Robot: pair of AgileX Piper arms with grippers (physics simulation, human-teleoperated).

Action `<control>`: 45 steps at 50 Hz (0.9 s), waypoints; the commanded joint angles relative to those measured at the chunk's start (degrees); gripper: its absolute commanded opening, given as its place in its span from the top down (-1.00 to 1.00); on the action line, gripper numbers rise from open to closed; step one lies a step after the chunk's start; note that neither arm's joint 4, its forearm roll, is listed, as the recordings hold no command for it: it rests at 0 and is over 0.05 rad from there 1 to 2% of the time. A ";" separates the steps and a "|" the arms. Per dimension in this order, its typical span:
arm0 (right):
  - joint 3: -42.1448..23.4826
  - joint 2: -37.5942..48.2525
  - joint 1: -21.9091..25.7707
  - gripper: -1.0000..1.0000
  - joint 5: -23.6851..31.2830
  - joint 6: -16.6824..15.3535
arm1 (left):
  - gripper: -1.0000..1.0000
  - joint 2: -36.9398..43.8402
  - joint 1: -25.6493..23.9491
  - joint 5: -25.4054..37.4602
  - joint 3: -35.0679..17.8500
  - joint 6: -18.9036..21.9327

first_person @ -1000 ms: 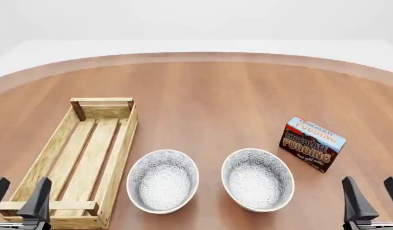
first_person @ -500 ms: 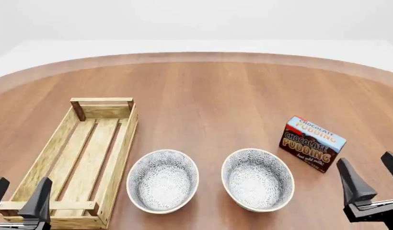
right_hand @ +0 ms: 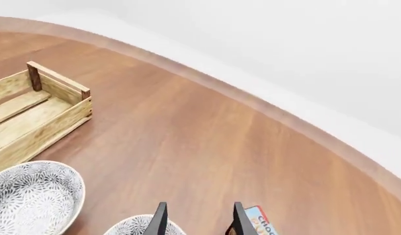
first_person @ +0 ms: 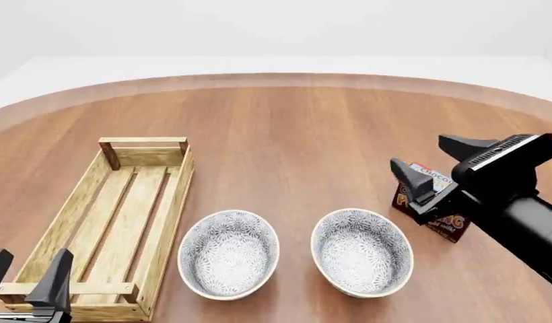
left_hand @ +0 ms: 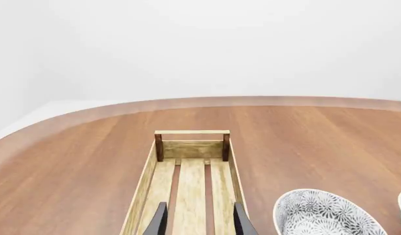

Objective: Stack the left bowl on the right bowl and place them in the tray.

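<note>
A simulated test scene: bare round wooden table (first_person: 294,134) against featureless white surroundings.

Both claws, left (first_person: 26,269) and right (first_person: 437,160), gape empty.

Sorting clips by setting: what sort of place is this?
Probably a bare simulated tabletop, not a real room: a round wooden table against blank white, holding only two bowls, a crate and a pudding box.

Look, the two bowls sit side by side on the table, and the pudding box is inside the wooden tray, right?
Not quite. The two bowls do sit side by side on the table, but the pudding box stands on the table beyond the right bowl. The wooden tray holds nothing, as the front view shows.
</note>
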 commanded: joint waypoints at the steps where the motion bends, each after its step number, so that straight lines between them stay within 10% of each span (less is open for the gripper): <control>1: -11.06 15.31 3.74 -1.00 1.32 -1.23 | -1.00 0.00 0.00 0.00 0.00 0.00; 23: -28.32 39.12 15.32 -1.00 10.68 6.58 | -1.00 0.00 0.00 0.00 0.00 0.00; 45: -35.89 52.47 18.65 -1.00 16.44 2.40 | -1.00 0.00 0.00 0.00 0.00 0.00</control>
